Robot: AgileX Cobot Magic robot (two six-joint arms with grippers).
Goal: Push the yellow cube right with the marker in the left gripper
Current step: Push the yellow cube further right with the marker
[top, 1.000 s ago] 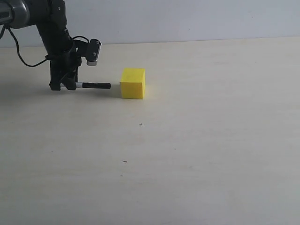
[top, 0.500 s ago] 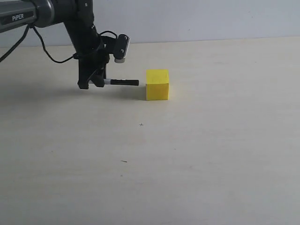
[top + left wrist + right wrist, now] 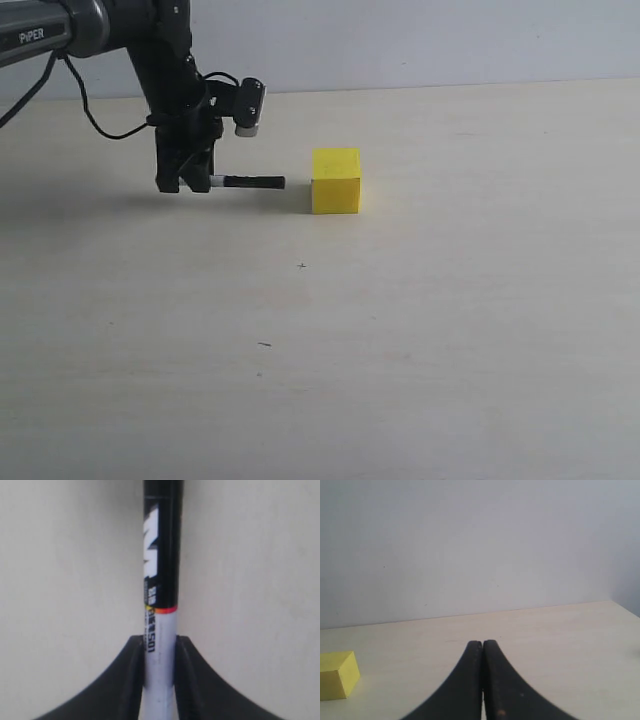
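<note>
Clamping the marker's (image 3: 245, 182) white barrel, the left gripper (image 3: 190, 183) has its jaws part-closed. The black cap points level at the yellow cube (image 3: 335, 180), a plain bright block on the table (image 3: 420, 330), with a small gap between. Only the left wrist view shows the barrel's red band and lettering. The right gripper (image 3: 482, 645) is pressed together, empty.

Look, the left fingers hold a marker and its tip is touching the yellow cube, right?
Not quite. The left fingers do hold the marker, but its tip is not touching the yellow cube; the exterior view shows a gap between them.
</note>
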